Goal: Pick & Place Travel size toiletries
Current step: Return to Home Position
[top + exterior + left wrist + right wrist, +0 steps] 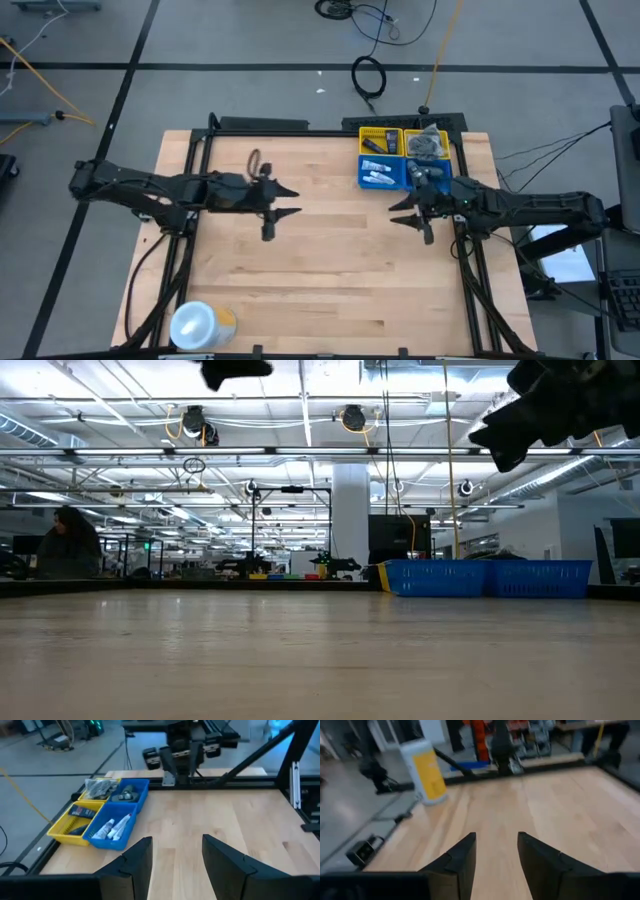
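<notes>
The toiletries lie in a block of small yellow and blue bins [404, 157] at the table's far right. In the left wrist view, white-and-blue tubes [114, 827] fill one blue bin. A dark navy tube [82, 811] lies in a yellow bin, and dark grey round pieces [124, 795] in the right blue bin. My left gripper [298, 201] hovers open over the table's middle, pointing right [177, 845]. My right gripper [392, 213] hovers open just near of the bins, pointing left [496, 840]. Both hold nothing.
A large white-and-yellow roll [202, 325] stands upright at the table's near left corner [427, 769]. A small dark loop [256, 160] of cable sits on my left gripper's arm. Bare wood [340, 270] stretches between the grippers and toward the near edge. A black frame borders the table.
</notes>
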`<state>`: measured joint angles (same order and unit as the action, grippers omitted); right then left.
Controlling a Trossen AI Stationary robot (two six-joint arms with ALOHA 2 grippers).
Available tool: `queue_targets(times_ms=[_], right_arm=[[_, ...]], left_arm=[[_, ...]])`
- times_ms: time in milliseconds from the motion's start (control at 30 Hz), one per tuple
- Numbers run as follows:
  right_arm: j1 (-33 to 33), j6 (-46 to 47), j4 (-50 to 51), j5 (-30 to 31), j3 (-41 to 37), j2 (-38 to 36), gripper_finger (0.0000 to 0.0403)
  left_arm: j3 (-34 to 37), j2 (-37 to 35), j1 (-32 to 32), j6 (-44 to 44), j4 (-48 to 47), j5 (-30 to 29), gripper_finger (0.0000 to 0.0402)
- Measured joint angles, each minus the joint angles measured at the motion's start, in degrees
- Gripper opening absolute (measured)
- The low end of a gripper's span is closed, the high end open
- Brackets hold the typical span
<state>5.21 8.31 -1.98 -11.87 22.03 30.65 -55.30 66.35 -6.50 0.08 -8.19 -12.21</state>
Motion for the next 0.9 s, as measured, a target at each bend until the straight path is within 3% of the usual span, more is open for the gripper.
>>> queue_targets(times_ms=[433, 533, 733, 833, 900], right_arm=[[-3.14, -3.36, -15.1, -0.1, -11.09, -6.43, 0.0134], [-3.1, -4.25, -17.59, -0.1, -15.01, -7.88, 0.0134], [-3.08, -5.34, -21.53, -0.01, -19.39, -9.93, 0.0134], [-3.08, -7.82, -20.94, 0.05, -19.53, -10.25, 0.0134], [-2.98, -9.69, -20.91, 0.27, -19.57, -10.54, 0.0134]], left_arm=[[33.42, -25.28, -0.72, 0.01, 27.25, -1.43, 0.017], [38.89, -28.81, -0.74, 0.87, 29.87, -1.57, 0.017], [48.37, -34.9, -0.7, -3.56, 33.06, -9.43, 0.017], [54.49, -37.28, -0.84, -5.79, 38.99, -10.37, 0.017], [54.24, -38.43, -1.32, -7.82, 36.1, -11.15, 0.017]])
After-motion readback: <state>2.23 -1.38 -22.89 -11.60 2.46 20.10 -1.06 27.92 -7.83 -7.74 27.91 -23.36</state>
